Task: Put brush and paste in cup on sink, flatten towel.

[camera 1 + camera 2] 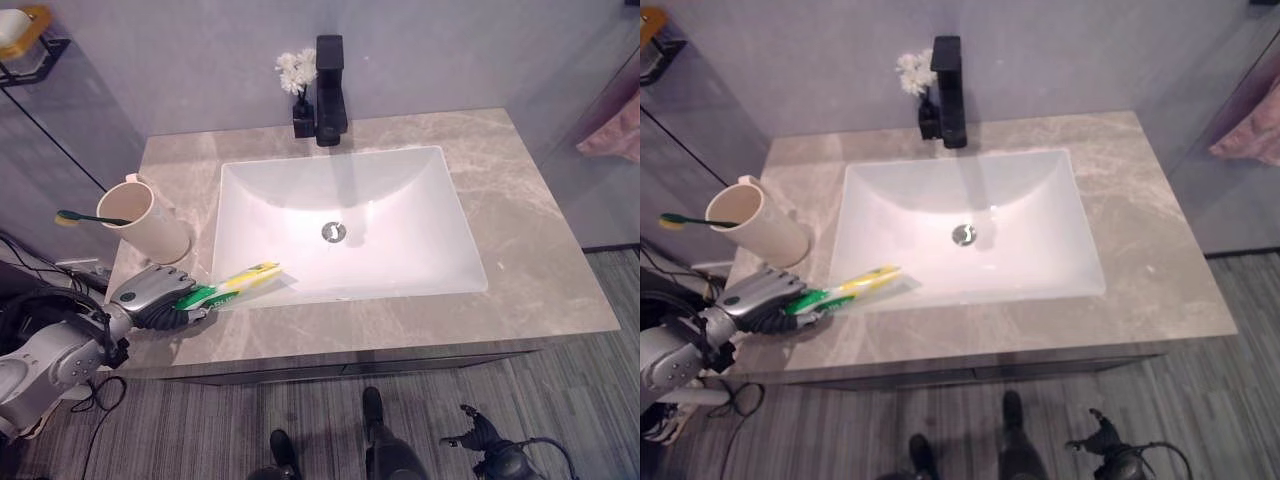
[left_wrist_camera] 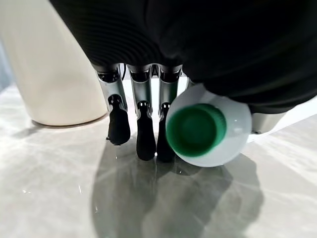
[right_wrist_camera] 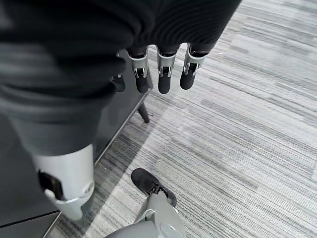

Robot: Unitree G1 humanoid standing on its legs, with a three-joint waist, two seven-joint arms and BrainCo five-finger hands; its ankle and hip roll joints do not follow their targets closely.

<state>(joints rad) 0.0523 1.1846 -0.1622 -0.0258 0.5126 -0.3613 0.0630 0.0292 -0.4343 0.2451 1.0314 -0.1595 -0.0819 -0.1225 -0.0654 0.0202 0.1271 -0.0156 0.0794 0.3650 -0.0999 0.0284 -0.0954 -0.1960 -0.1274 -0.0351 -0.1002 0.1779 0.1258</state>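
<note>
While the left hand (image 1: 155,292) rests at the counter's (image 1: 520,240) front left corner in the left eye view, its fingers are curled round the cap end of the paste (image 1: 240,282), a green and yellow tube that sticks out over the rim of the sink (image 1: 345,225). The cup (image 1: 145,218) stands just behind the hand, standing upright, with the brush (image 1: 85,217) already in it, bristle end poking out past its rim. Basin holds nothing but the drain. Faucet (image 1: 330,90) and a small vase of flowers (image 1: 298,85) sit at the back. A pink towel (image 1: 615,130) hangs off to the far right, not yet flattened.

Right eye view: same layout, the paste is near the cup, hand between them. Right hand (image 1: 1102,435) hangs low by the floor, well off the counter.

Left wrist view: fingers (image 2: 141,124) come down onto the marble, the tube's green cap (image 2: 195,130) and white shoulder are tucked against them under the palm, and the cup base is just beside. Grip looks closed on the tube.

Right wrist view: fingers (image 3: 163,74) hang relaxed and straight over grey floor, holding nothing.

Handling guess: the tube is light, soft in the body, slick; squeezing the middle may deform it or let it slip, so the stiff shoulder near the cap is the better hold, as now. The cup is light and could tip if the tube knocks its rim; drop it in end first beside the brush.
</note>
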